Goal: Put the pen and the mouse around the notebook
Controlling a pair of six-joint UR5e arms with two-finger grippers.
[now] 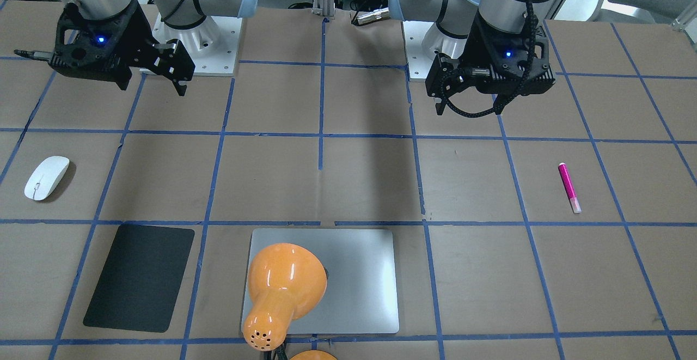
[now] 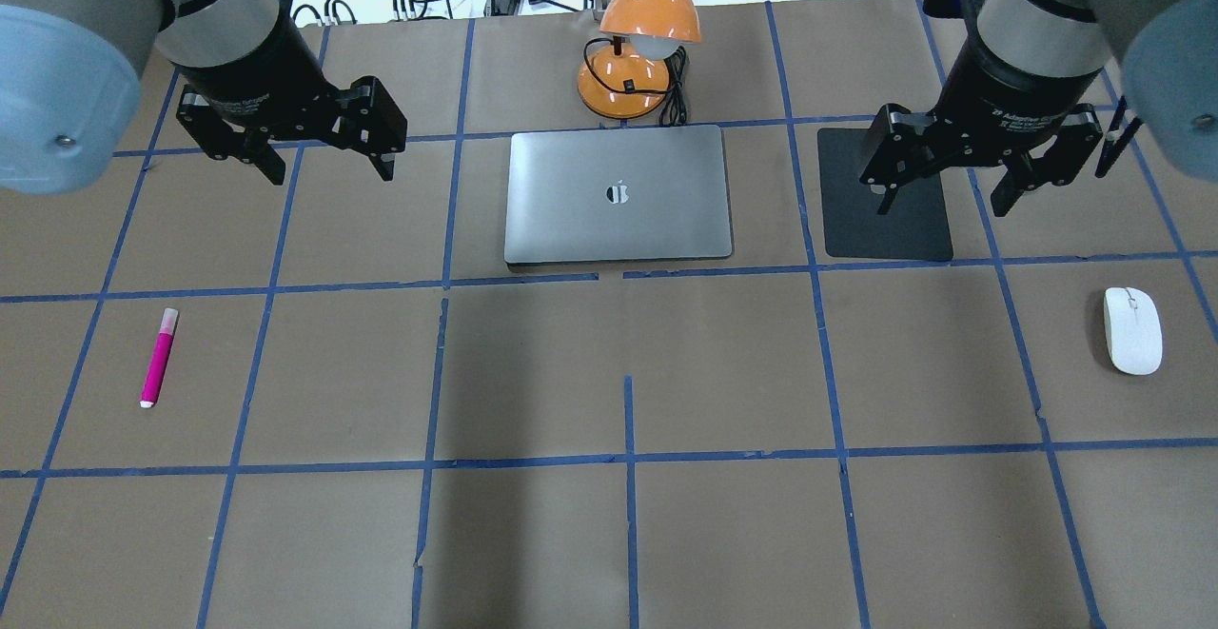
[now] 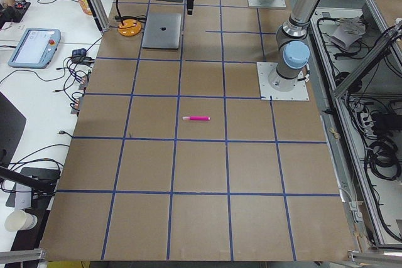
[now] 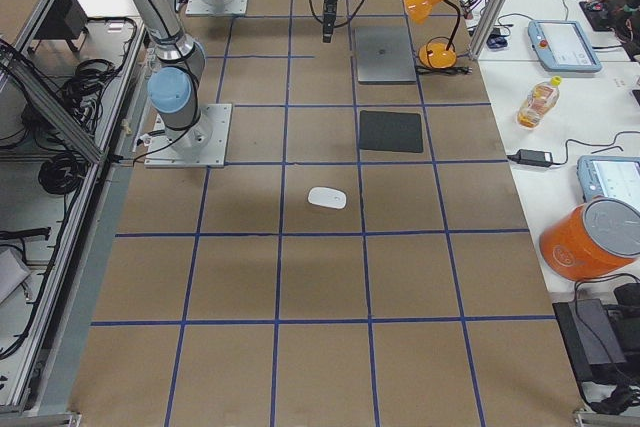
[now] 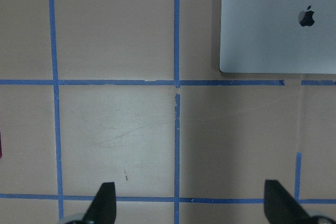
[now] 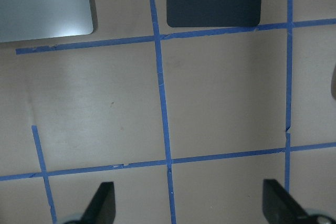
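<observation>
Left tool [image 2: 326, 165]: jaws spread wide, nothing between them. It hangs over bare table [image 2: 628, 515] near the notebook's [image 2: 618, 193] left edge, pointing down.
Right tool [image 2: 947, 193]: also spread and empty, hanging above bare table just on the robot's side of the mat [image 2: 890, 229].
Notebook: shut and flat, mid-table on the side far from the robot, edges square to the tape lines [image 2: 628, 458].
Pen [image 2: 158, 358]: flat on the robot's left, well apart from the notebook and nearer the robot, pale cap end pointing away from the robot.
Mouse [image 2: 1132, 330]: flat on the robot's right, well apart from the notebook, out past the mat.
Why so laid: each thing sits on one arm's own side, so probably pen to the left arm and mouse to the right, with no crossing.
Stage: judged not begun; neither thing is touched.
Edges: the lamp [image 2: 633, 58] stands at the notebook's far edge, its shade overhanging the lid in the front view, so that side is poor for placing. The mat lies near the right edge, with only a strip of table between.
Open room: the table is bare left of the notebook and along its near edge. The pen has plenty of space there; the mouse could take the mat or the near edge.
Risk: the pen is thin and low and may roll; the mouse's smooth dome may slip.
</observation>
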